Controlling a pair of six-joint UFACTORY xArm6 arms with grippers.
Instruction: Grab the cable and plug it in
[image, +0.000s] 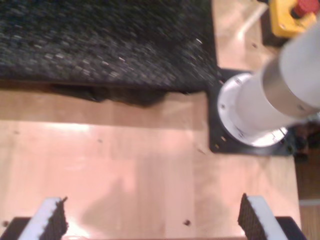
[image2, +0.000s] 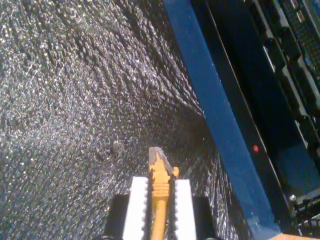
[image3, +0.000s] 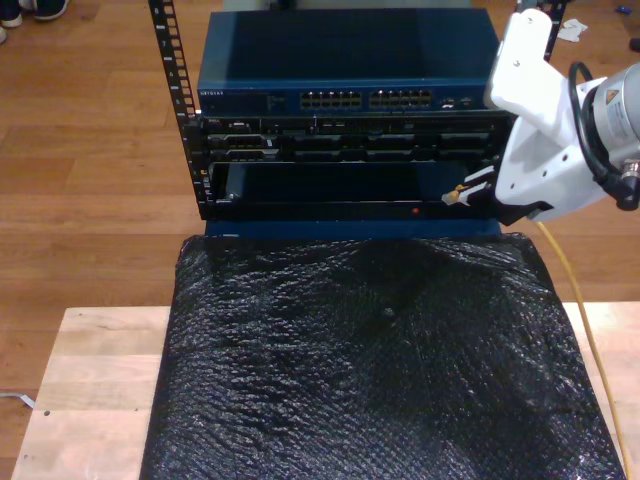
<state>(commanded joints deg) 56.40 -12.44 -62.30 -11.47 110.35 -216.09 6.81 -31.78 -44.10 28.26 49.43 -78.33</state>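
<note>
my second hand (image2: 161, 200) | clamped on cable (image2: 160, 210) | plug (image2: 159, 159) juts past fingertips | my first hand (image: 150, 220) wide

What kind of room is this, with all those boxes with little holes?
Probably a robot test lab: a network switch sits in an equipment rack behind a wooden workbench, and my second end effector holds a yellow network cable.

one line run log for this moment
second end effector: shut on cable | plug: near rack, unplugged | first end effector: open
</note>
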